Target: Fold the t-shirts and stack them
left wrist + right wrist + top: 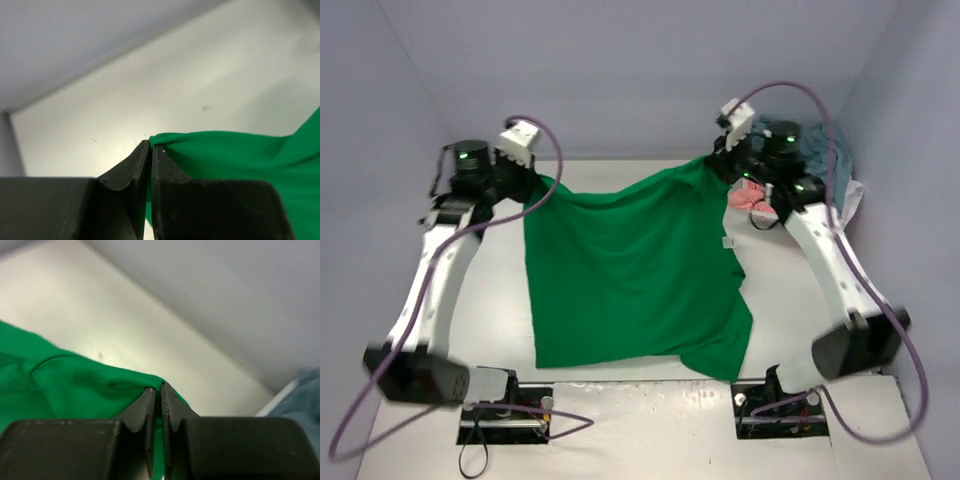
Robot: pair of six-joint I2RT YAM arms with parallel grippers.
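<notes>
Overhead, the green shirt (630,270) lies spread across the middle of the table (640,420), its near hem close to the arm bases and its two far corners lifted off the surface. The left gripper (533,190) pinches the far-left corner; the right gripper (720,165) pinches the far-right one, so the far edge sags between them. The near-right part of the cloth bulges out in a loose fold toward the right arm's base, and a small white tag (728,242) shows on the right edge. In the far-right corner, beside the right arm, sits a heap of other cloth: a pink shirt (748,197) and a teal shirt (817,150) can be made out.

From the left wrist, the left gripper (151,146) has its fingers pressed together on a bunched corner of the green shirt (240,150), which trails off to the right above the pale table (200,75).

From the right wrist, the right gripper (160,387) is likewise clamped on the green shirt (60,385) – the cloth runs off to the left, creased just by the fingertips. The table (100,305) lies behind it, and a blurred patch of the teal shirt (305,395) shows at the right edge.
</notes>
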